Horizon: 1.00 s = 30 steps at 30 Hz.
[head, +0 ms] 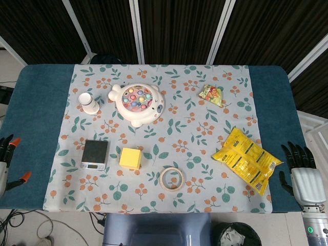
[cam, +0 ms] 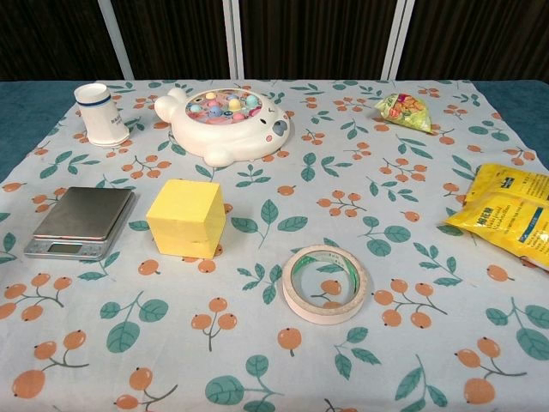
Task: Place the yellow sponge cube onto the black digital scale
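Note:
The yellow sponge cube [head: 130, 158] [cam: 186, 217] rests on the patterned cloth, just right of the black digital scale [head: 95, 154] [cam: 80, 221], a small gap between them. Nothing lies on the scale's platform. My left hand [head: 6, 163] shows only at the far left edge of the head view, fingers spread and empty, well left of the scale. My right hand [head: 301, 174] sits at the far right edge, fingers extended and holding nothing. Neither hand appears in the chest view.
A tape roll [head: 172, 179] [cam: 325, 282] lies right of the cube toward the front. A white fishing-game toy [head: 137, 103] [cam: 222, 122] and a standing cup [head: 89, 102] [cam: 99, 114] sit behind. A yellow snack bag [head: 246, 159] [cam: 509, 212] and a small packet [head: 211, 94] [cam: 403, 110] lie right.

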Each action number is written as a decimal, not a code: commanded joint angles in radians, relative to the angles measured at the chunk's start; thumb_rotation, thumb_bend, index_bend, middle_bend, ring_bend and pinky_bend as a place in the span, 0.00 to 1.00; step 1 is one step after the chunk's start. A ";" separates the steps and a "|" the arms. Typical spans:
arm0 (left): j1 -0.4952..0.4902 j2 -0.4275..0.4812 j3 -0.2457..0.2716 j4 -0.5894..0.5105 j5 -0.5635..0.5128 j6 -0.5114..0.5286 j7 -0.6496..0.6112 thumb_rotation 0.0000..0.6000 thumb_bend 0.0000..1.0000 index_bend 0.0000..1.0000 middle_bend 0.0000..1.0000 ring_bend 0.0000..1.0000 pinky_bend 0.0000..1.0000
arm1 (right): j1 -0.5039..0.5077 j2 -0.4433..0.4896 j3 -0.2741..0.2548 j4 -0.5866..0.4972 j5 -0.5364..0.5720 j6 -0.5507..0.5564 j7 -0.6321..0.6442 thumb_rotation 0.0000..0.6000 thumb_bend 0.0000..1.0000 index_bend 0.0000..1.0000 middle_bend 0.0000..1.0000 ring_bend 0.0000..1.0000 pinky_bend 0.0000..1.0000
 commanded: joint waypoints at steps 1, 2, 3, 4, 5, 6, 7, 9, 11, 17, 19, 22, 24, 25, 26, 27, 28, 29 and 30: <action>0.000 0.000 0.001 -0.001 0.001 0.000 0.002 1.00 0.15 0.11 0.02 0.00 0.08 | 0.000 0.000 -0.001 0.000 -0.002 0.000 0.000 1.00 0.56 0.00 0.04 0.04 0.00; 0.000 0.001 0.001 -0.002 0.002 0.000 0.002 1.00 0.15 0.11 0.02 0.00 0.08 | 0.000 0.000 -0.001 0.000 -0.002 0.000 0.000 1.00 0.56 0.00 0.04 0.04 0.00; 0.001 0.001 0.002 -0.002 0.003 0.001 0.002 1.00 0.15 0.11 0.02 0.00 0.08 | 0.000 0.000 -0.001 0.000 -0.002 0.001 0.000 1.00 0.56 0.00 0.04 0.04 0.00; 0.001 0.001 0.002 -0.002 0.004 0.001 0.002 1.00 0.15 0.11 0.02 0.00 0.08 | 0.000 0.000 -0.001 0.000 -0.003 0.001 0.000 1.00 0.56 0.00 0.04 0.04 0.00; 0.001 0.001 0.003 -0.003 0.005 0.002 0.003 1.00 0.15 0.11 0.02 0.00 0.08 | 0.000 0.000 -0.001 0.000 -0.002 0.002 0.000 1.00 0.56 0.00 0.04 0.04 0.00; 0.001 0.002 0.003 -0.003 0.005 0.002 0.003 1.00 0.15 0.11 0.02 0.00 0.08 | -0.001 0.000 -0.001 0.001 -0.003 0.003 0.000 1.00 0.56 0.00 0.04 0.04 0.00; 0.002 0.003 0.005 -0.005 0.006 0.001 0.002 1.00 0.15 0.11 0.02 0.00 0.08 | 0.000 0.000 -0.001 0.002 -0.006 0.004 0.001 1.00 0.56 0.00 0.04 0.04 0.00; 0.002 0.005 0.005 -0.007 0.007 0.000 -0.001 1.00 0.15 0.11 0.02 0.00 0.08 | 0.000 0.000 -0.001 0.004 -0.009 0.007 0.003 1.00 0.56 0.00 0.04 0.04 0.00; 0.001 0.005 0.005 -0.006 0.010 -0.001 -0.006 1.00 0.15 0.11 0.02 0.00 0.08 | 0.000 -0.002 0.000 0.006 -0.008 0.007 0.003 1.00 0.56 0.00 0.04 0.04 0.00; -0.002 0.006 0.007 -0.003 0.001 -0.015 -0.007 1.00 0.10 0.10 0.02 0.00 0.08 | -0.001 -0.003 0.001 0.004 -0.002 0.005 0.000 1.00 0.56 0.00 0.04 0.04 0.00; -0.002 0.005 0.007 -0.004 -0.007 -0.021 -0.002 1.00 0.08 0.10 0.02 0.00 0.08 | -0.002 -0.002 0.001 0.003 -0.002 0.007 0.002 1.00 0.56 0.00 0.04 0.04 0.00; -0.006 0.003 0.008 -0.007 -0.016 -0.035 0.006 1.00 0.07 0.09 0.02 0.00 0.08 | -0.003 -0.001 0.002 0.001 -0.003 0.011 0.004 1.00 0.56 0.00 0.04 0.04 0.00; -0.011 0.003 0.012 -0.009 -0.018 -0.050 0.009 1.00 0.07 0.09 0.02 0.00 0.08 | -0.003 -0.001 0.001 -0.001 -0.004 0.011 0.004 1.00 0.56 0.00 0.04 0.04 0.00; -0.012 0.003 0.014 -0.009 -0.018 -0.055 0.009 1.00 0.07 0.09 0.02 0.00 0.08 | -0.003 0.000 0.000 -0.001 -0.006 0.011 0.005 1.00 0.56 0.00 0.04 0.04 0.00; -0.015 0.003 0.016 -0.011 -0.015 -0.061 0.008 1.00 0.07 0.09 0.02 0.00 0.08 | -0.004 0.000 -0.001 -0.001 -0.007 0.011 0.005 1.00 0.56 0.00 0.04 0.04 0.00; -0.017 0.004 0.019 -0.011 -0.011 -0.066 0.005 1.00 0.07 0.09 0.02 0.00 0.08 | -0.004 0.001 -0.002 -0.002 -0.009 0.012 0.004 1.00 0.56 0.00 0.04 0.04 0.00; -0.019 0.004 0.022 -0.012 -0.007 -0.071 0.001 1.00 0.07 0.09 0.02 0.00 0.08 | -0.004 0.001 -0.002 -0.003 -0.009 0.012 0.005 1.00 0.56 0.00 0.04 0.04 0.00; -0.024 0.006 0.025 -0.014 0.000 -0.080 -0.008 1.00 0.07 0.09 0.02 0.00 0.08 | -0.005 0.002 -0.001 -0.003 -0.009 0.013 0.005 1.00 0.56 0.00 0.04 0.04 0.00; -0.030 0.008 0.028 -0.016 0.006 -0.089 -0.017 1.00 0.07 0.09 0.02 0.00 0.08 | -0.005 0.002 -0.001 -0.003 -0.007 0.012 0.005 1.00 0.56 0.00 0.04 0.04 0.00</action>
